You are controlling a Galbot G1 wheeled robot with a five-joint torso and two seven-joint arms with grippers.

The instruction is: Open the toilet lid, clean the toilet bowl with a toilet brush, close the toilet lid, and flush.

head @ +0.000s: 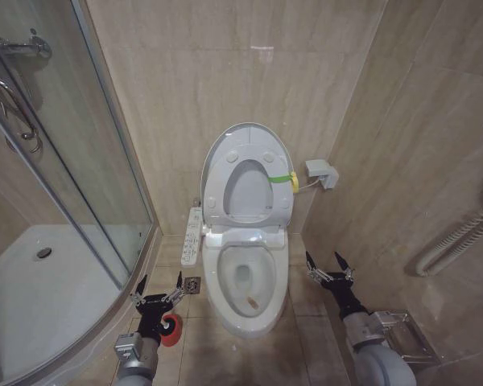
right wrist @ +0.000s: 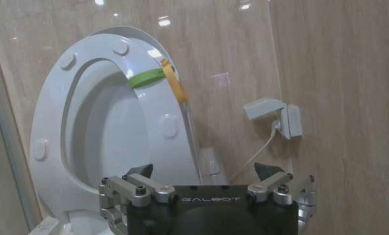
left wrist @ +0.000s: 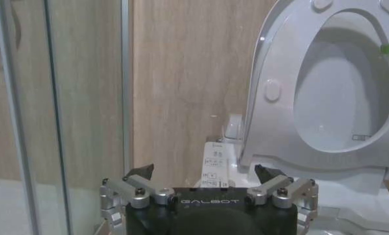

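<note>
The toilet lid (head: 215, 154) is being held upright. The red holder (head: 171, 329) is being hovered over by the wide-spread left gripper (head: 158, 291); the right gripper (head: 328, 267), also spread, is farther.

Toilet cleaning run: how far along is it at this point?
Done: the toilet lid stands raised against the wall together with the seat. In hand: nothing; the left gripper hangs open above the red holder, and the right gripper is open beside the toilet bowl. Left: the brownish stain remains, so brushing, closing, flushing.
</note>
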